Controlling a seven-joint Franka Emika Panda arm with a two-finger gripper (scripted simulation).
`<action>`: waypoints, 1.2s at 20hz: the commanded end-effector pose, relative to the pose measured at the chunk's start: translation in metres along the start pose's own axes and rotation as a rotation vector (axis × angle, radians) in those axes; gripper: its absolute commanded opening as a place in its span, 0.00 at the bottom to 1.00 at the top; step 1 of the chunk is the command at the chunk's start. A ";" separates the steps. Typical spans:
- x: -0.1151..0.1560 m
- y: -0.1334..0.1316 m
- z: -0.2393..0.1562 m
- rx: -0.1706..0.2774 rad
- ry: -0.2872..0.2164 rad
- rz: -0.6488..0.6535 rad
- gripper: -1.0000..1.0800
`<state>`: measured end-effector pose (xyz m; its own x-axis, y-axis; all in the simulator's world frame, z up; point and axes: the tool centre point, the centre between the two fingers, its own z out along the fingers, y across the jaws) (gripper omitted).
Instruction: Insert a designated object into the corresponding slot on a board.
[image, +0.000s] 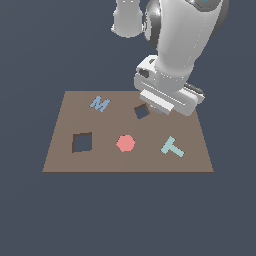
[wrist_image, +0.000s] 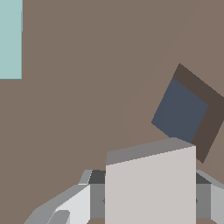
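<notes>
- Light-grey square block is filling the near part of the wrist view, sitting between the gripper fingers, which are pressing on its two sides; the gripper is holding the block.
- Block's top face is showing as a darker grey band, its broad face as pale grey.
- Just past the block in the wrist view, the small dark square slot is lying tilted like a diamond; the block is sitting close beside it, not over it and not inside it.
- Slot's walls are showing dark brown on two sides, its floor showing the blue-grey ground.
- Brown board is taking up the rest of the wrist view; one teal strip, part of the teal T, is showing at the edge.
- In the exterior view, nearest the camera, the board's front row is holding the larger upright square hole, the red hexagon and the teal T, running from that view's left to its right.
- Further back, the blue M and the tilted slot are lying in the rear row.
- White arm is coming down over the board's rear part on the exterior view's right, its hand sitting just beside the slot; the block is hidden in this view.
</notes>
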<state>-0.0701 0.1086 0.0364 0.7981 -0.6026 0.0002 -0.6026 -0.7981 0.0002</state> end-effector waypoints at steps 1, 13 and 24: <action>0.003 0.006 -0.001 0.000 0.001 -0.096 0.00; 0.022 0.029 -0.003 0.000 0.001 -0.530 0.00; 0.038 0.038 -0.004 0.000 0.001 -0.796 0.00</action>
<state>-0.0636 0.0573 0.0398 0.9931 0.1175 0.0004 0.1175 -0.9931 0.0007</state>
